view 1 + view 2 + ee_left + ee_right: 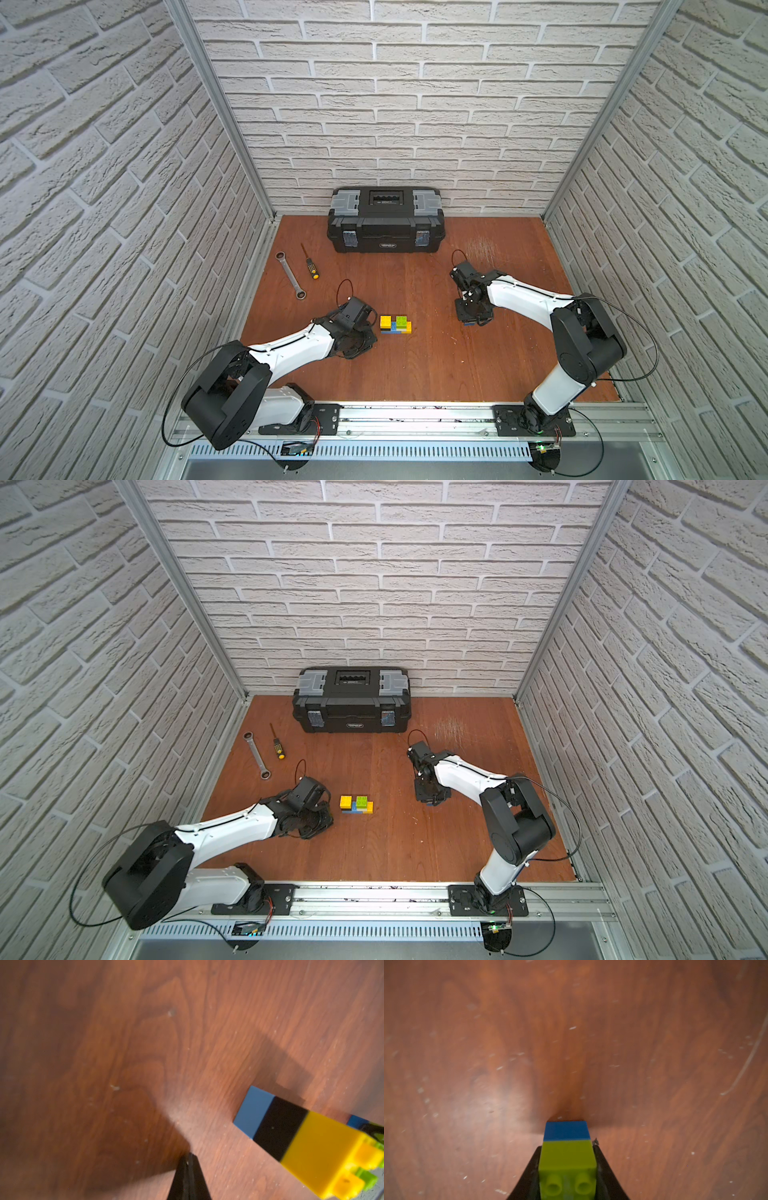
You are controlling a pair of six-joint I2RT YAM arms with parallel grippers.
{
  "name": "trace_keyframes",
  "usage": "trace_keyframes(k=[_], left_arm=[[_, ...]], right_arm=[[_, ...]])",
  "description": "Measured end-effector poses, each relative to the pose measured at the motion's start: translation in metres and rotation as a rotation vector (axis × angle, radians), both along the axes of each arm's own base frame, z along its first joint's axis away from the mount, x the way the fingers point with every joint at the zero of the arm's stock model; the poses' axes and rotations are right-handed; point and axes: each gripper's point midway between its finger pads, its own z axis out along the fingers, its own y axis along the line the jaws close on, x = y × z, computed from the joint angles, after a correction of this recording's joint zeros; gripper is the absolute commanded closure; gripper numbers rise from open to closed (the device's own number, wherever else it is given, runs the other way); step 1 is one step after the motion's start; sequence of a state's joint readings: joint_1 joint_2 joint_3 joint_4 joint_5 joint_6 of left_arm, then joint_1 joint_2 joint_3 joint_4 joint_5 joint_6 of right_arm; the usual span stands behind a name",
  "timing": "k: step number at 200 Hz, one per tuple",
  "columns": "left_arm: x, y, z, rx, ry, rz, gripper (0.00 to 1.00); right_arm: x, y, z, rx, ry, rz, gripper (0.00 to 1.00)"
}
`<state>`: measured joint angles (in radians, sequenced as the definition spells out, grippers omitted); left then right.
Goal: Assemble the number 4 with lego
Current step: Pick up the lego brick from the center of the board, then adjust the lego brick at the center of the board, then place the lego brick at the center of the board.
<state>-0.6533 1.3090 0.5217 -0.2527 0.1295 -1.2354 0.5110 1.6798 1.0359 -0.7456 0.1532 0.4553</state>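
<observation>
Gripping a green brick (568, 1159) by its two smooth side walls, the right pincer (568, 1149) is narrowed onto it, and a blue brick (566, 1130) is joined beneath. Whether the pair rests on the desk (467, 1064) or hangs just above it cannot be told. In both top views the part-built number 4 (395, 324) (356, 804) lies near the middle of the desk, well apart from that pincer. It is made up of yellow, green, blue and black bricks. The left pincer (190, 1159) is pressed shut with nothing in it and sits just beside the figure's end, not touching it. There a blue layer (252, 1111), a black layer (280, 1128) and a yellow brick (320, 1147) are stacked. A closed toolbox (386, 220), a wrench (291, 274) and a screwdriver (309, 266) lie further back and are not involved.

The bricks are judged light, stiff and glossy, so a squeeze on the flat walls should hold, though a slip or a twist is possible if the grip is off-centre. The hold is best kept on opposite side walls, with the studs and the hollow underside left free for joining. A firm, square press would be needed for the studs to seat. The figure, being light, is likely to slide on the desk unless it is braced from the other side.
</observation>
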Motion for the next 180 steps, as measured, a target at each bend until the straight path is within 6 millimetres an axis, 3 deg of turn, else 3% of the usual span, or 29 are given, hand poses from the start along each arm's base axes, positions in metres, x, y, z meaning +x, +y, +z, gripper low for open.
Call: trace_keyframes(k=[46, 75, 107, 133, 180], left_arm=[[0.027, -0.02, 0.001, -0.018, -0.021, -0.006, 0.97], [0.044, -0.023, 0.002, -0.014, -0.035, -0.002, 0.98], [0.063, -0.025, 0.002, -0.004, -0.059, -0.01, 0.98], [0.079, -0.03, 0.002, -0.002, -0.078, -0.024, 0.98], [0.101, -0.051, 0.003, -0.046, -0.116, -0.055, 0.98]], right_arm=[[-0.018, 0.077, 0.013, 0.058, -0.033, 0.185, 0.89], [-0.022, 0.101, 0.004, 0.05, -0.017, 0.221, 0.86], [-0.024, 0.107, -0.001, 0.039, -0.011, 0.218, 0.79], [-0.024, 0.106, -0.001, 0.037, -0.01, 0.202, 0.62], [-0.029, 0.095, 0.004, 0.0, -0.004, 0.168, 0.43]])
